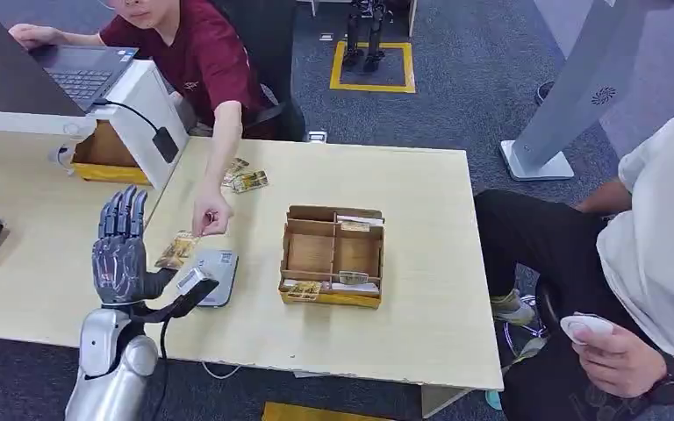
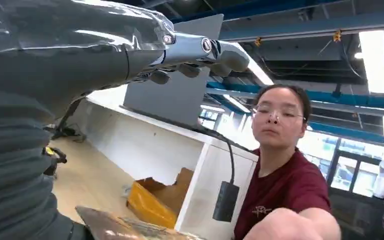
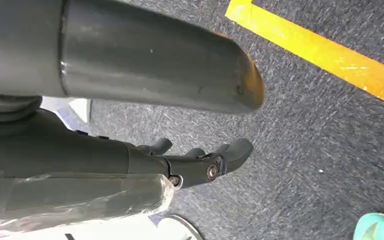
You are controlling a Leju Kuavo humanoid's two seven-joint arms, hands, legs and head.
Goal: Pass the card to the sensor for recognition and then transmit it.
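The robot's left hand (image 1: 121, 250), fingers spread and empty, stands just left of the card (image 1: 176, 250) the person's hand (image 1: 211, 217) offers above the sensor (image 1: 213, 274).

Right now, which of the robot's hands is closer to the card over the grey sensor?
Left. The left hand is raised beside the card, which a person's hand holds. The right hand hangs over the carpet.
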